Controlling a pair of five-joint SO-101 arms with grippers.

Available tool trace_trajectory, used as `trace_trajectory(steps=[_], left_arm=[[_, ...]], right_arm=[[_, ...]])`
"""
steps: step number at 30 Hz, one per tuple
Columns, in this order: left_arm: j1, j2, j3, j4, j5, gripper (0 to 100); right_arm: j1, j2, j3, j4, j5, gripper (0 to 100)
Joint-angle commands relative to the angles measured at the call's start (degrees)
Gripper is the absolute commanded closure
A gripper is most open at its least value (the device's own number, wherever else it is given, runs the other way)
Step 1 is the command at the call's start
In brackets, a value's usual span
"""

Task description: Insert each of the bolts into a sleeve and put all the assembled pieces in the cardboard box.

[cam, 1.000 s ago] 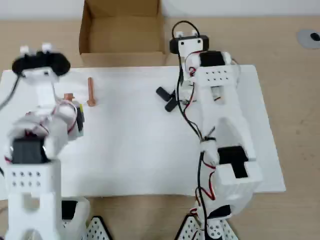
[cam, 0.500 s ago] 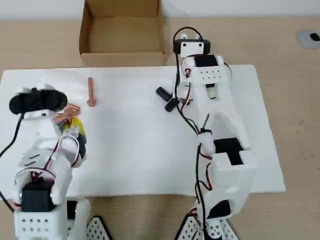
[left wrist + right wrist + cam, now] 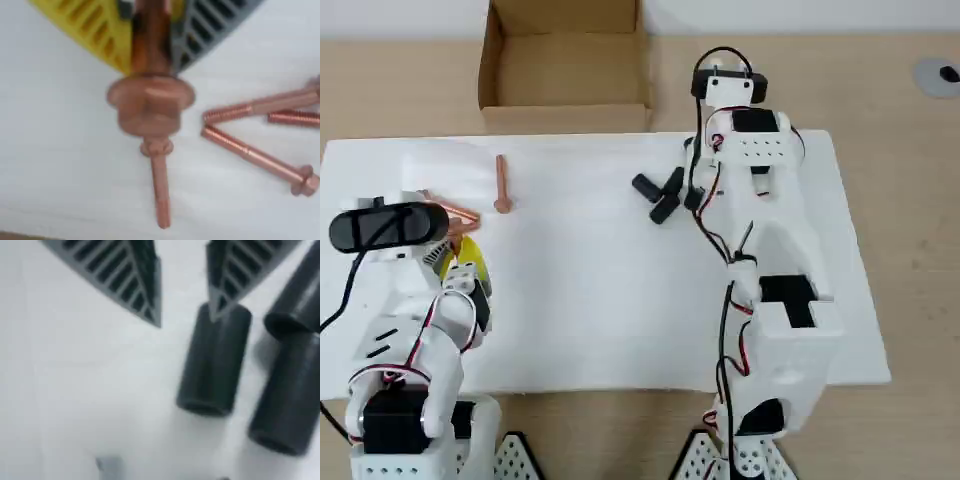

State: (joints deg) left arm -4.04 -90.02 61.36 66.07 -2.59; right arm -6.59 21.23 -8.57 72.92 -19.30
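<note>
Wooden bench (image 3: 910, 200) carries a white sheet (image 3: 590, 300) under both arms. The left pincer (image 3: 150, 50) is pinching a copper bolt (image 3: 150, 107) by its shank between a yellow finger and a grey one, with the flanged head sticking out past the tips. Just past that head, loose bolts (image 3: 255, 157) lie on the sheet. A single bolt (image 3: 501, 183) lies farther ahead. The right pincer (image 3: 182, 305) is spread, one tip over the end of a black sleeve (image 3: 215, 362). Two more sleeves (image 3: 285, 400) lie just beside it. Beyond both pincers stands the open cardboard box (image 3: 565, 70), off the sheet.
</note>
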Motion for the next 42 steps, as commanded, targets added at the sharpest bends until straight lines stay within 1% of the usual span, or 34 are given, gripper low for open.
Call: trace_trajectory(steps=[1,12,21,25,29,32,37,42], left_arm=[[0.5,-0.5,-0.4,-1.5,0.1,99],[0.4,-0.5,-0.3,-1.2,0.2,99],[0.7,-0.5,1.2,-1.5,0.3,99],[0.7,-0.5,1.2,-1.5,0.3,99],[0.5,-0.5,1.2,-1.6,1.2,99],[0.7,-0.5,1.2,-1.6,1.4,99],[0.7,-0.5,1.2,-1.6,1.4,99],[0.6,-0.5,1.2,-1.6,1.4,99]], right_arm=[[0.6,-0.3,-0.1,-2.4,0.8,90.2],[0.4,7.1,-0.7,-2.6,-1.1,90.2],[-3.6,7.3,-3.9,-2.2,-1.3,90.2],[-5.4,7.3,-4.2,-2.2,-2.9,90.2],[-5.6,7.4,-3.9,-2.2,-4.4,90.2],[-5.4,7.9,-3.6,-2.2,-4.4,90.2],[-5.4,12.9,-4.3,-2.2,-4.2,90.1],[-5.7,16.6,-9.6,0.6,-2.8,90.1]])
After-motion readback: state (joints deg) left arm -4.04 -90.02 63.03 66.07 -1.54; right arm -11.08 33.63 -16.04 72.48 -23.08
